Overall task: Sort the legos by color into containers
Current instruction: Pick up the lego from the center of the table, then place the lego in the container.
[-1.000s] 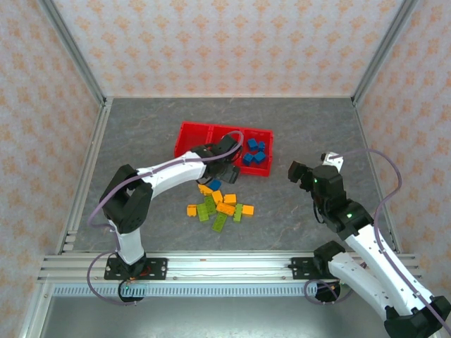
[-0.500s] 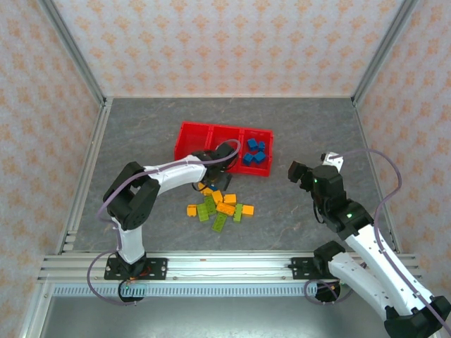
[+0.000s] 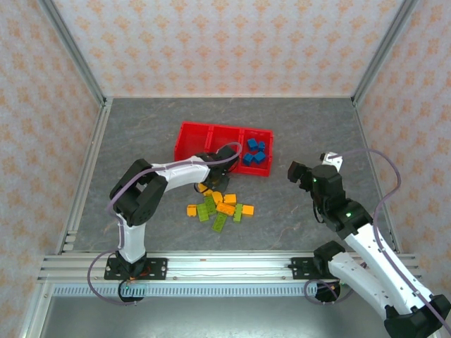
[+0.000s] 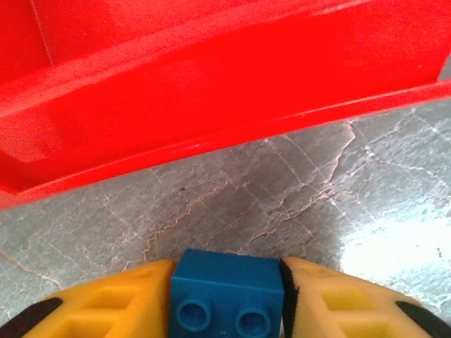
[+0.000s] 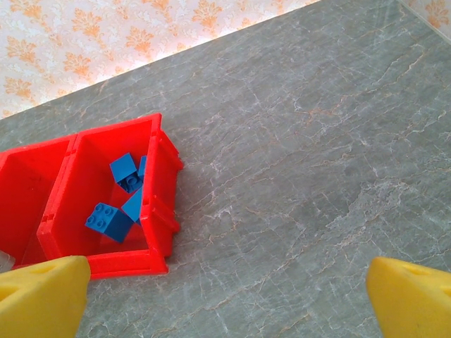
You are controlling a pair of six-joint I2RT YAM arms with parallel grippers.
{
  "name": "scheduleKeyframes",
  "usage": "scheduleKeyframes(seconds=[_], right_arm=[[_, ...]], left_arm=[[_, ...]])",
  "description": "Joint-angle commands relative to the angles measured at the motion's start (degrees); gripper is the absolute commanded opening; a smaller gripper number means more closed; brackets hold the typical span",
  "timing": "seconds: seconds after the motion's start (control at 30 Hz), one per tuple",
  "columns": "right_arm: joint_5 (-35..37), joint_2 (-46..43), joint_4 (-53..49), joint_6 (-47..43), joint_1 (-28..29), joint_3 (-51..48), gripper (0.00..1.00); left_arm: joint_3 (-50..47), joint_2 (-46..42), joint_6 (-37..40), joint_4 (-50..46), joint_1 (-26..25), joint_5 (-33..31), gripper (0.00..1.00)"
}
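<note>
The left gripper (image 4: pixel 225 267) clamps its yellow fingers (image 4: pixel 106 306) on a blue lego (image 4: pixel 227 299) at 6 o'clock of the red tray (image 3: pixel 196 141), beside the loose pile (image 3: pixel 220 205). Blue bricks (image 3: pixel 255 151) sit in the tray's 3 o'clock compartment. The right gripper (image 5: pixel 225 289) hangs at the tray's 4 o'clock, jaws wide apart

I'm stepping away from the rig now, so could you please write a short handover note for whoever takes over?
Left gripper: jaws closed on a blue brick, just in front of the red tray.
Right gripper: jaws wide open, holding nothing, off to the tray's right.
Done: several blue bricks lie in the right compartment.
Left: drop the held brick there, then sort the pile of orange and green bricks in front of the tray into the other compartments.
</note>
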Motion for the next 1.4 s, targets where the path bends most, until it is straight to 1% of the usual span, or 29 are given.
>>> scheduleKeyframes(seconds=[0.0, 0.17, 0.23, 0.33, 0.43, 0.53, 0.67, 0.77, 0.8, 0.93, 1.1, 1.23, 1.37], right_arm=[[0.7, -0.1, 0.7, 0.5, -0.1, -0.8, 1.0], [0.7, -0.1, 0.7, 0.6, -0.1, -0.8, 1.0], [0.7, -0.1, 0.7, 0.5, -0.1, -0.8, 1.0], [0.6, 0.0, 0.7, 0.5, -0.1, -0.8, 1.0], [0.7, 0.0, 0.7, 0.5, -0.1, -0.8, 1.0], [0.8, 0.0, 0.6, 0.5, -0.1, -0.7, 1.0], [0.9, -0.1, 0.6, 0.5, 0.0, -0.7, 1.0], [0.9, -0.1, 0.6, 0.5, -0.1, -0.6, 1.0], [0.9, -0.1, 0.6, 0.6, -0.1, -0.6, 1.0], [1.0, -0.4, 0.6, 0.5, 0.0, -0.5, 1.0], [1.0, -0.6, 0.5, 0.6, -0.1, -0.6, 1.0], [1.0, -0.6, 0.6, 0.5, -0.1, -0.5, 1.0], [1.0, -0.6, 0.6, 0.5, -0.1, -0.5, 1.0]], left_arm=[[-0.6, 1.8, -0.8, -0.1, 0.6, -1.5, 0.39], [-1.0, -0.4, -1.9, 0.6, 0.5, -2.6, 0.28], [-1.8, -3.7, -2.7, 2.0, 0.2, -4.4, 0.23], [-2.4, -8.6, -3.7, 3.6, -0.6, -6.0, 0.23], [-1.6, -12.0, -4.5, 4.2, -1.3, -6.3, 0.23], [1.0, -13.6, -5.0, 3.7, -1.9, -6.7, 0.21], [5.9, -13.5, -4.9, 4.3, -2.2, -6.6, 0.21], [11.2, -11.4, -4.5, 5.4, -2.2, -5.9, 0.21], [13.7, -10.0, -4.3, 5.3, -2.2, -5.5, 0.23], [23.0, -3.3, -4.2, 5.2, -2.2, -3.1, 0.25], [32.0, 5.4, -5.4, 5.7, -2.2, -1.5, 0.25], [36.7, 10.6, -6.7, 7.0, -2.2, -1.3, 0.24], [38.4, 13.7, -7.7, 9.1, -2.2, -2.4, 0.25]])
